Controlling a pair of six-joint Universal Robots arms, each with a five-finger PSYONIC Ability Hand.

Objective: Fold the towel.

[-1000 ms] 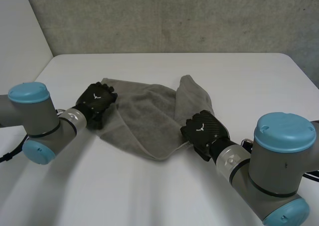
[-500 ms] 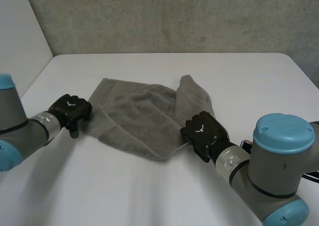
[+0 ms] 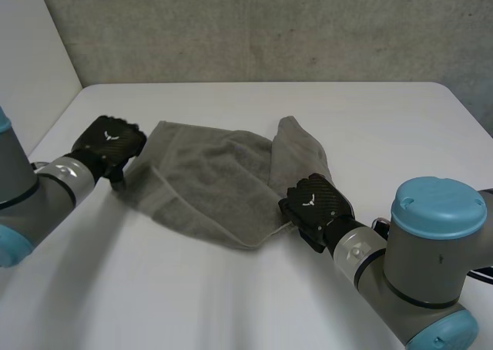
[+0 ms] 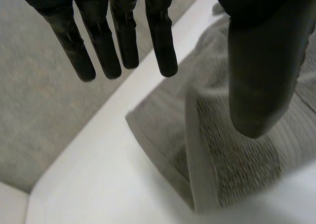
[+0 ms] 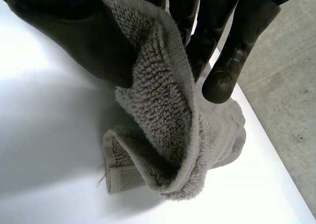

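My gray towel [image 3: 223,176] lies rumpled in the middle of the white worktop [image 3: 370,126], with one side flopped over on top. My right robot hand [image 3: 314,203] holds the towel's near right edge, pinched between thumb [image 5: 84,31] and right fingers [image 5: 227,71]. My left robot hand [image 3: 112,143] is at the towel's left corner. The left fingers [image 4: 163,41] are straight and spread, holding nothing.

I think the towel is soft, fluffy and light. It will bend and sag, so I cannot push it like a board. It should not slip much. The best spot for my left robot hand to grab looks like that corner, right on the hem.
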